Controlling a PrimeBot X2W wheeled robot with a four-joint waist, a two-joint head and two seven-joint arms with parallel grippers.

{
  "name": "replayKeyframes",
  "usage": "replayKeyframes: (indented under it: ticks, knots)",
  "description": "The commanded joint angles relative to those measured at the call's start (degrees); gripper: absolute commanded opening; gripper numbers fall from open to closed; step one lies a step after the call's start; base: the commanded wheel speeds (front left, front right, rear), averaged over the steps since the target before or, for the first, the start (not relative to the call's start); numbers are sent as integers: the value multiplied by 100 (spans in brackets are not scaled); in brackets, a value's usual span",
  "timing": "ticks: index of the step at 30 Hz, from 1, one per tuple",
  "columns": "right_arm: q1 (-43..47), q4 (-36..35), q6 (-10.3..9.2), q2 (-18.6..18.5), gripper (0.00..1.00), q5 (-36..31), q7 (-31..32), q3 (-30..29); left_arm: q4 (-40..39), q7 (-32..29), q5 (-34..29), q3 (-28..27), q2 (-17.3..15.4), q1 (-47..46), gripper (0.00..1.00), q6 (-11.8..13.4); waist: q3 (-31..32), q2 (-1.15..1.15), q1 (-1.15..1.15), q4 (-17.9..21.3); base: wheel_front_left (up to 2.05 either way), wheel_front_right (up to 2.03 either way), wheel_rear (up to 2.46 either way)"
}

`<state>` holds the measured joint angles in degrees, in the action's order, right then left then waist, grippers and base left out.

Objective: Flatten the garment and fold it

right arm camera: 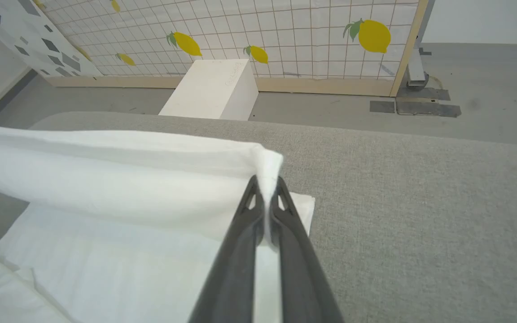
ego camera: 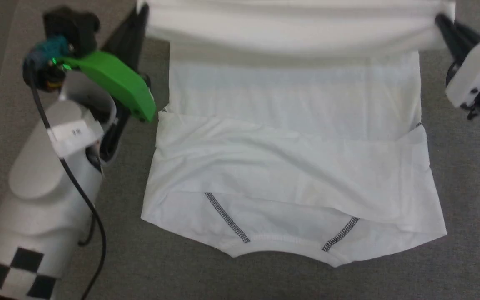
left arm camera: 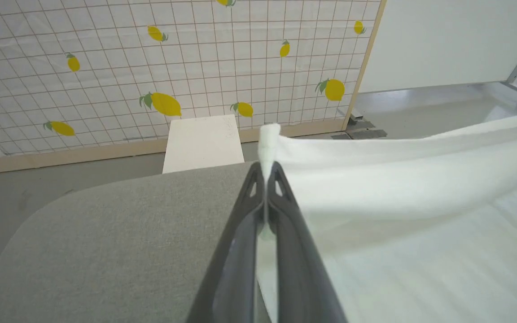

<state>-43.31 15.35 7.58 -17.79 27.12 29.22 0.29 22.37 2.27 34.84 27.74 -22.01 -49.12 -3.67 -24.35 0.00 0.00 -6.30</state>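
**Garment (ego camera: 294,96) held up by its far edge**

The white garment lies on the grey desk (ego camera: 265,279), its neckline nearest the robot and dark zigzag seams (ego camera: 227,216) running up from the collar. Its far edge is raised off the desk — stretched in a band between the two arms. The left end effector (left arm camera: 266,168) is clenched on the left corner of that edge, with fabric poking out above its tips. The right end effector (right arm camera: 266,181) grips the right corner the same way. Beyond the desk, a white box (right arm camera: 213,89) stands on the floor (right arm camera: 465,67) before a lemon-patterned wall (left arm camera: 106,67).
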Motion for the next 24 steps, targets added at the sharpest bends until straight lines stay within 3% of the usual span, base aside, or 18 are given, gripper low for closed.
replayKeyframes:
  ticks: [1, 10, 24]
  knots:
    - [336, -80, -9, 84, 0, 99, 19, -90, -127, 11, 94, 28, -2, 338, 0, 77, 713, 0, 0, -58, 0, 0, 0]
    - [2055, -552, -9, 569, 0, 399, 154, -622, -860, 83, 481, 35, 19, 2023, 0, 498, 1208, 0, 0, 45, 0, 0, 0]
    - [3439, -1050, -9, 1003, 0, 349, 378, -1043, -1580, 289, 1074, -199, 16, 3825, 0, 997, 1525, 0, 0, 238, 0, 0, 0]
